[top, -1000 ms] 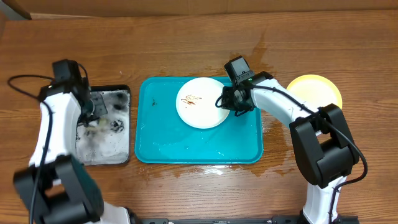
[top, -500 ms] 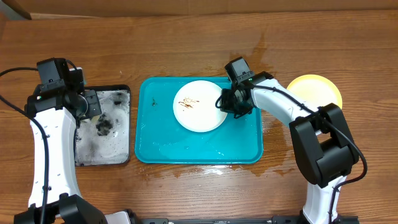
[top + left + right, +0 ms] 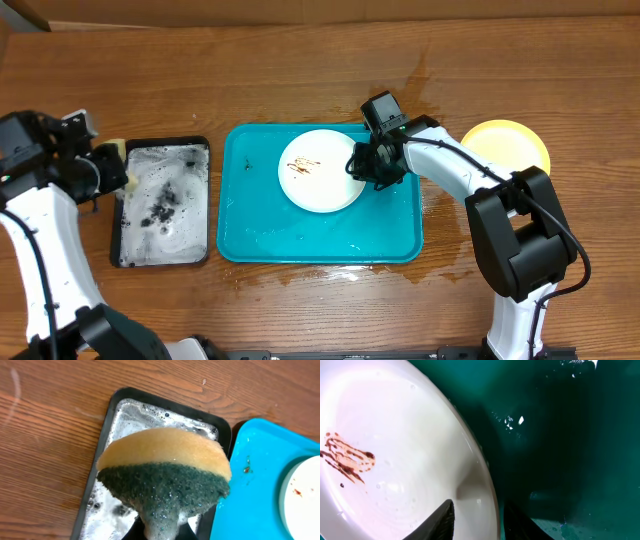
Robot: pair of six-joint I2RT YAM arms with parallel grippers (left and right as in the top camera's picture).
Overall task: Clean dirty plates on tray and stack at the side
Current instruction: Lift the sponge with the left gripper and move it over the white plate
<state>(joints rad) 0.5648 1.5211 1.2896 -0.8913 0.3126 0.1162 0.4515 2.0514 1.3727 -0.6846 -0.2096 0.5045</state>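
The tray (image 3: 300, 235) sits mid-frame on the surface (image 3: 300, 60), a plate (image 3: 320, 185) in its upper half. A smaller tray (image 3: 160, 215) lies just left — a second plate (image 3: 510, 145) right, off the tray.

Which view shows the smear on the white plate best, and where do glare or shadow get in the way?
Overhead: even light, sharp, smear small but clear on the white plate. Right wrist, best: smear crisp, plate bright, tray sunk in shadow with small glints. Left wrist: the sponge fills the middle of the frame, the plate cut off at the edge.
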